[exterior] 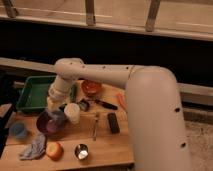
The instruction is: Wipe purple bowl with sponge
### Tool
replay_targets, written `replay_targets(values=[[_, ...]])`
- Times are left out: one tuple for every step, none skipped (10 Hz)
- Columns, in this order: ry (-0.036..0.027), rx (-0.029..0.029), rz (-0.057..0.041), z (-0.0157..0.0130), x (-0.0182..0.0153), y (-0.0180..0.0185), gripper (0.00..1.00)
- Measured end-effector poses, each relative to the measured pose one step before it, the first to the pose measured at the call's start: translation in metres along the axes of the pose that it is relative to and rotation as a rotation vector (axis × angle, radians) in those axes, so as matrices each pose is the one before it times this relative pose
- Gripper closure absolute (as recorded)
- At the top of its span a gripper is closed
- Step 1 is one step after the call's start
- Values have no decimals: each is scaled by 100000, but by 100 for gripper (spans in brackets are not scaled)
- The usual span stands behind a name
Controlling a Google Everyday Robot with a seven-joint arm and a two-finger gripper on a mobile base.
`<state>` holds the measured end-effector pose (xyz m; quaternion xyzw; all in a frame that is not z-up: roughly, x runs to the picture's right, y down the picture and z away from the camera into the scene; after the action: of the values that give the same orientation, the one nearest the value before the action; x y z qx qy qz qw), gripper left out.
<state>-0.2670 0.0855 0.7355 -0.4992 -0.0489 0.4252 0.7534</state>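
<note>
Camera view: the round purple bowl point(49, 124) sits on the wooden tabletop point(107, 150), with a white paper cup point(72, 113) just beside it. The white arm's gripper point(53, 106) hangs directly over the bowl's far rim. Whether it is closed on anything cannot be told, and the sponge cannot be clearly made out. The bowl looks rigid, light and smooth, so it would likely skate under sideways rubbing; pressing downward inside it seems wise. A sponge is soft and squashy, best pinched across its middle.
</note>
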Motion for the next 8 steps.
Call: replay_targets(values=[[-212,-766,-2365,609,-1662,418,100],[10,-1184,-2595,812,-1785,485,100],[332,-1495,-2683,843,-1450,610,100],[1141,-1875,-3671,1162,-1228,1155,100],[1494,-483,-1370,566,-295,764,100],[1138,-514,-826,507,-100,734,100],[705,-366,1701,111,397,284,100],[362,-88,1733,-154,741,104,100]])
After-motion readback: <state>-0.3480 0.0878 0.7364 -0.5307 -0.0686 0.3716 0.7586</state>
